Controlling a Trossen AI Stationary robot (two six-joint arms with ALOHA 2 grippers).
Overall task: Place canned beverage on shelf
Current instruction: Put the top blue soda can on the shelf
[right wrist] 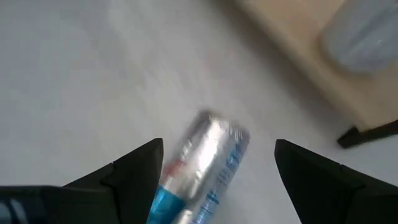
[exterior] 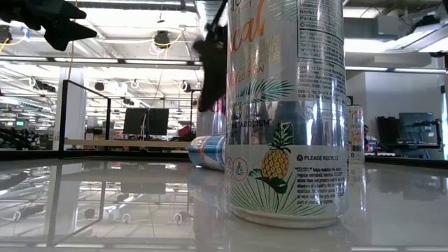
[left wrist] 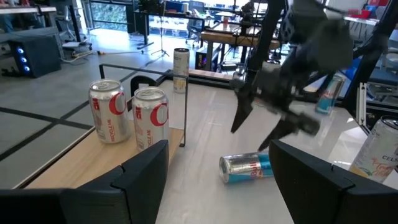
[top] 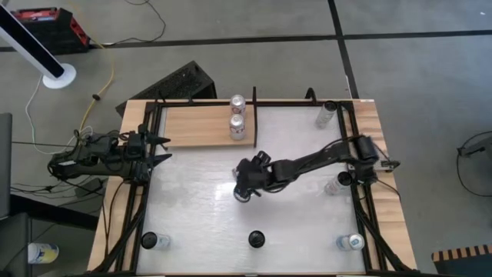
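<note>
A blue-and-silver canned beverage [left wrist: 247,168] lies on its side on the white table, near the middle [top: 240,193]. My right gripper [right wrist: 219,149] hangs open just above it, slanting down from the table's right, one finger on either side of the can [right wrist: 202,168] and clear of it. The shelf [top: 196,127], a wood panel with black rails, sits at the far left and carries two upright red-and-white cans [left wrist: 111,112] [left wrist: 151,118]. My left gripper [top: 163,149] waits open at the table's left edge, pointing level across the table.
Upright cans stand at the far right [top: 326,114], the right edge [top: 336,183] and along the near edge [top: 150,241] [top: 351,242]. A pineapple-printed can [exterior: 287,112] stands close to the low camera. Black rails [top: 360,154] run along both sides.
</note>
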